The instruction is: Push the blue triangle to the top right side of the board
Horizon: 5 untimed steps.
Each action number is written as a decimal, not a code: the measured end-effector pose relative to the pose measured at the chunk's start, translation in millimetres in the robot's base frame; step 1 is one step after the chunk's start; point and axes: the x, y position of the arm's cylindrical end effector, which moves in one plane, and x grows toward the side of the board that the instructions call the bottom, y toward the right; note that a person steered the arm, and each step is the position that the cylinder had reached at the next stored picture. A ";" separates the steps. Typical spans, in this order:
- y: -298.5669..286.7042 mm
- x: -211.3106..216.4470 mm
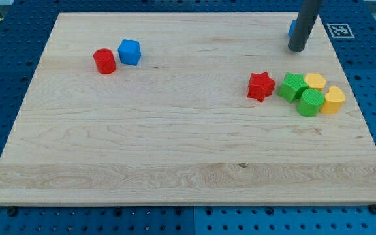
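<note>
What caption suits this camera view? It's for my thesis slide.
My tip stands at the board's top right, hiding most of the blue triangle behind it.

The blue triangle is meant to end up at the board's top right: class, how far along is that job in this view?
Largely done, it seems: the blue triangle already sits near the board's top right edge, mostly hidden behind the rod. In hand: my tip rests right beside it, on its right and lower side. Left: at most a small nudge further right toward the corner. The blue cube and red cylinder lie untouched at upper left.
</note>
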 end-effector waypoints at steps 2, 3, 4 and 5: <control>13.0 -16.8; 17.1 -20.4; 17.4 -31.5; 17.4 -40.7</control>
